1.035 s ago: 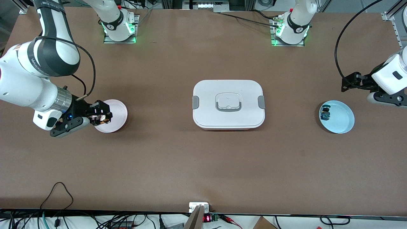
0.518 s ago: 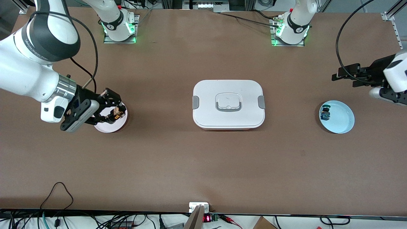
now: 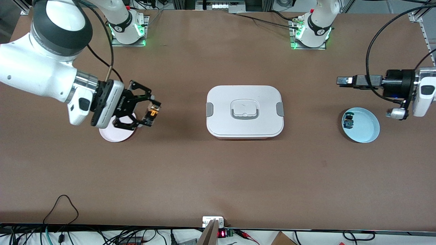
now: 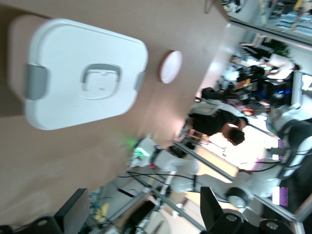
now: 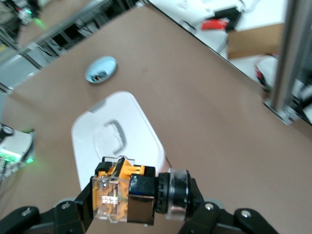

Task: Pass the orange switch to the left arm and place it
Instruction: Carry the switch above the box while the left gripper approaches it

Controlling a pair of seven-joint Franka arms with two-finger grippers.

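Note:
My right gripper [image 3: 151,113] is shut on the orange switch [image 3: 153,115] and holds it in the air just past the edge of the pink plate [image 3: 114,134], on the box's side. In the right wrist view the switch [image 5: 130,194] lies crosswise between the fingers [image 5: 73,214], orange body at one end and black round end at the other. The white box [image 3: 244,111] stands mid-table between the arms. My left gripper [image 3: 340,81] is open and empty, held level in the air above the table near the blue plate [image 3: 366,131], pointing toward the box.
A blue-bodied switch [image 3: 348,121] lies in the blue plate at the left arm's end. The left wrist view shows the box [image 4: 83,73] and the pink plate [image 4: 170,67]. Cables hang along the table edge nearest the front camera.
My right gripper has risen off the pink plate with the orange switch and moved toward the box. My left gripper has swung level and now points toward the box.

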